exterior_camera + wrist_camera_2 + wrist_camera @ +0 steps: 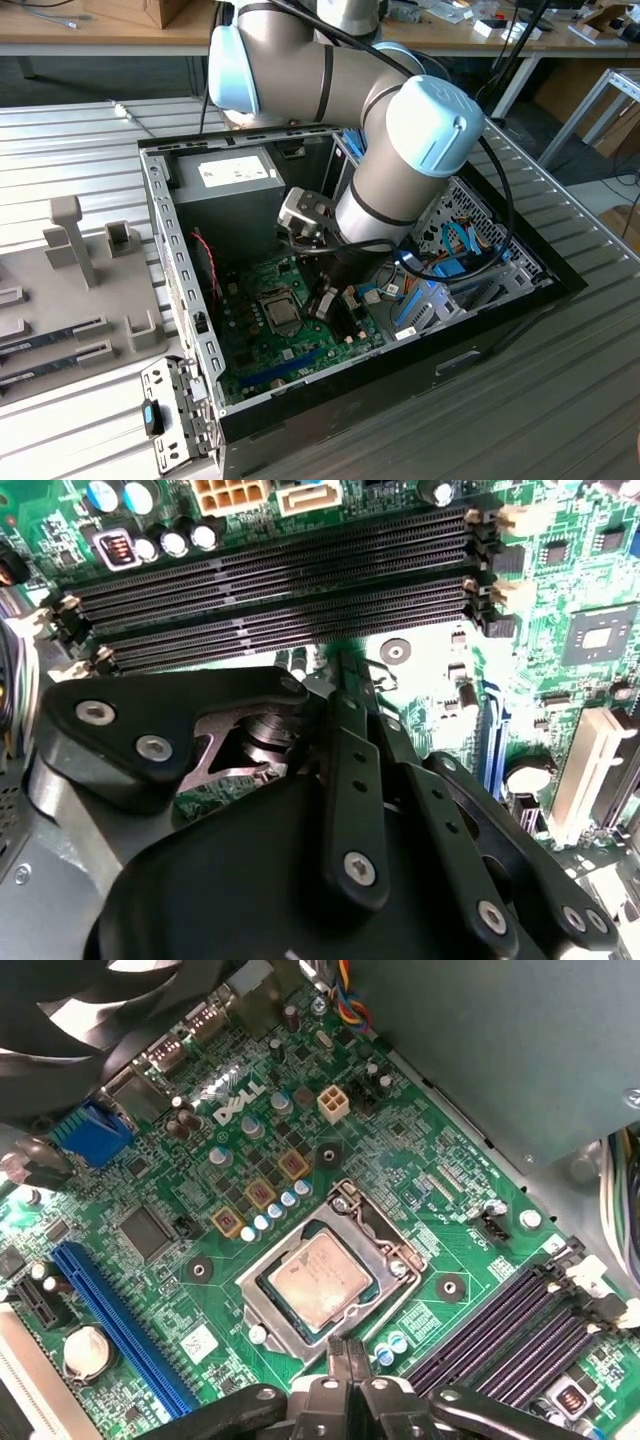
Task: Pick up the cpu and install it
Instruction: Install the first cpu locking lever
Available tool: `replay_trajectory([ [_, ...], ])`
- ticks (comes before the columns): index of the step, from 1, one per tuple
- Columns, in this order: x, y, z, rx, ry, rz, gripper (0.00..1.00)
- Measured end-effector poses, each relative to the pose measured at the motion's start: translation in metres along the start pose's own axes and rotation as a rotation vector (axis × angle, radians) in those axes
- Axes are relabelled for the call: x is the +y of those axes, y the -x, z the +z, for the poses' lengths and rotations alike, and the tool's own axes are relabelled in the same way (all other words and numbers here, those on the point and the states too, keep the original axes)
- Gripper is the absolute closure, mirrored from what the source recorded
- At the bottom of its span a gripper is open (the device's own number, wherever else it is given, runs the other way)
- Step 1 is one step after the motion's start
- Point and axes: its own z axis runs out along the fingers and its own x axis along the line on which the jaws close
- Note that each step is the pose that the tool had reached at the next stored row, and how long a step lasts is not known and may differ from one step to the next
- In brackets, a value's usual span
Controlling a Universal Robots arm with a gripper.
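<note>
The cpu [320,1278], a small square chip with a silvery metal top, lies flat in the motherboard socket, ringed by the socket's metal frame [395,1260]. In the exterior view the cpu [282,312] sits at the middle of the green motherboard [250,350] inside the open computer case. My gripper [347,1352] hovers just beside the socket's edge, its two black fingers pressed together with nothing between them. In the second wrist view the gripper [345,675] points at the board just short of the empty memory slots [280,590]. In the exterior view the gripper [325,300] hangs low in the case, to the right of the cpu.
A grey power-supply box [235,185] fills the case's back corner. Blue cables [460,265] and a drive cage lie on the exterior view's right. The case wall [180,290] borders the board. A grey fixture tray [80,290] with memory sticks [60,335] stands outside on the left. A blue expansion slot [120,1320] runs near the socket.
</note>
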Motion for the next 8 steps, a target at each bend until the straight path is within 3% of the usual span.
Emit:
replay_trajectory([
  [4,0.0013,-0.001,-0.0101,-0.0057,0.0054,-0.001,0.89],
  [8,0.0035,-0.0023,-0.0278,-0.0057,0.0055,-0.001,0.89],
])
